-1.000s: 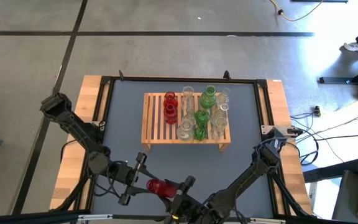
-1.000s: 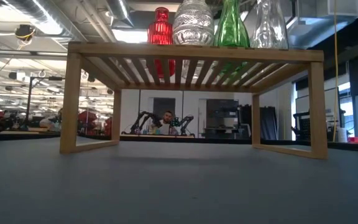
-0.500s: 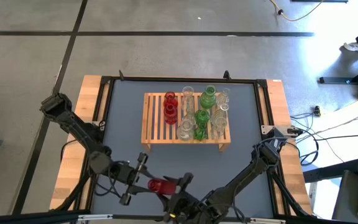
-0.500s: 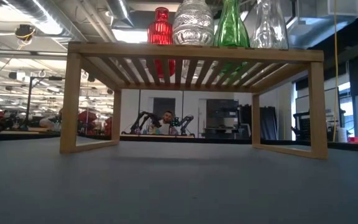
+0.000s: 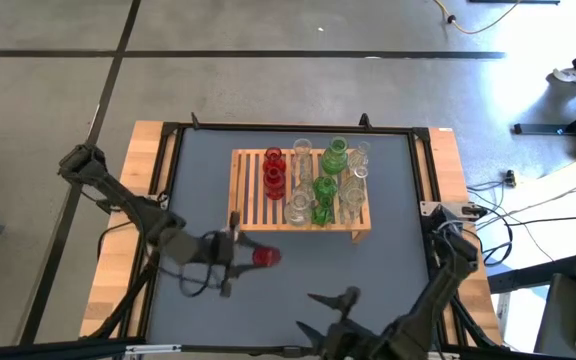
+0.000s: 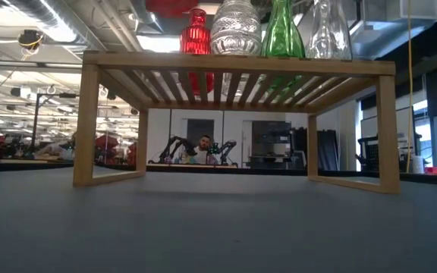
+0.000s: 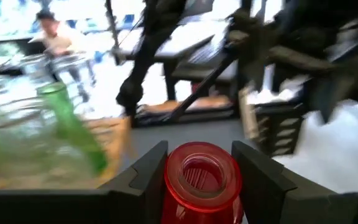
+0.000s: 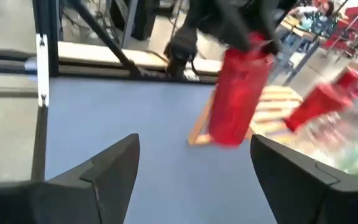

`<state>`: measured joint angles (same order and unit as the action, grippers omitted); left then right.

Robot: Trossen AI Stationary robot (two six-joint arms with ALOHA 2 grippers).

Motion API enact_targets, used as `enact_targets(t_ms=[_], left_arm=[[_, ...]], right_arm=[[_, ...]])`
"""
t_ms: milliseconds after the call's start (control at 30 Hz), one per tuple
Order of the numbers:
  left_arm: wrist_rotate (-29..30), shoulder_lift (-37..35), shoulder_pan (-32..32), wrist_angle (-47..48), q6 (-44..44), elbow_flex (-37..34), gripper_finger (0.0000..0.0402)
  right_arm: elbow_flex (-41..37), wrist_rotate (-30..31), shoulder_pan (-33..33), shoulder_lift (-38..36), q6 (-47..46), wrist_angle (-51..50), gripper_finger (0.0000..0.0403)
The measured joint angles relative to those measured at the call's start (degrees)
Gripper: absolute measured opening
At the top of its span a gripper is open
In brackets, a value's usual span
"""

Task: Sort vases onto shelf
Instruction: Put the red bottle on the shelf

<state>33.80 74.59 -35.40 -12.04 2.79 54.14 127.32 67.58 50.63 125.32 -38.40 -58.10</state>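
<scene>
A red glass vase [image 5: 266, 257] hangs in my left gripper [image 5: 246, 254], above the grey table just near of the wooden rack [image 5: 251, 205]. The left wrist view shows its open mouth [image 7: 201, 177] between my fingers. In the right wrist view the red vase [image 8: 236, 99] hangs ahead of my open right gripper [image 8: 194, 168]. That right gripper [image 5: 333, 300] is over the table's near edge and touches nothing. Red vases [image 5: 274, 170], green vases [image 5: 330, 165] and clear vases [image 5: 297, 207] stand on the rack. The low view shows several of them on the rack [image 6: 234, 64]. My left gripper pinches the red vase at its mouth end [image 7: 166, 186], one finger [image 7: 146, 171] on either side. The fingers point nearly level from the table's left, lying along the vase. The vase is lifted clear, and its body [image 8: 232, 118] sticks out nearly level ahead of the fingers.
The rack sits in the middle of the table's far half, and most vases are on its right part. Bare slats [image 5: 248, 190] show at its left end. Grey table [image 5: 198, 180] lies open around it. A person [image 6: 203, 145] sits far behind in the room.
The red vase was between both grippers near the table's near edge. My right gripper has let go and drawn back toward the right and near edge. My left gripper has carried the vase up and toward the far edge, close to the rack's near side.
</scene>
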Motion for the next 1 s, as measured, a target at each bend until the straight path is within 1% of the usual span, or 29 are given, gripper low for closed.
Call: enact_targets(t_ms=[67,167,267,367,533,700,867,1000], left_arm=[[-0.62,0.00,3.10,7.11,0.67,3.76,0.0152],[-1.48,-0.10,8.07,14.79,1.43,8.96,0.0152],[-4.49,-0.15,12.43,19.74,1.59,12.82,0.0153],[-6.56,-0.15,16.05,22.57,1.68,15.09,0.0153],[-10.93,-0.07,20.80,24.68,3.82,14.47,0.0153],[-11.24,-0.09,22.05,25.18,5.30,12.76,0.0153],[-10.92,-0.09,22.15,25.10,6.09,11.38,0.0153],[-10.82,-0.17,23.43,24.51,6.16,10.56,0.0154]], right_arm=[[-0.04,-0.39,1.41,-0.36,-6.17,-6.18,0.0296],[-0.04,-1.60,3.06,-0.47,-15.12,-13.92,0.0296],[-0.10,-3.99,4.18,-0.47,-22.00,-20.31,0.0296],[-0.20,-4.71,4.54,-0.47,-26.82,-24.51,0.0296],[-0.59,-6.16,4.96,-0.44,-27.80,-25.56,0.0296],[-0.56,-7.17,4.98,-0.44,-27.80,-25.56,0.0296],[-0.56,-7.18,4.87,-0.40,-27.80,-25.52,0.0296],[-0.56,-6.77,4.85,-0.40,-27.80,-25.29,0.0296]])
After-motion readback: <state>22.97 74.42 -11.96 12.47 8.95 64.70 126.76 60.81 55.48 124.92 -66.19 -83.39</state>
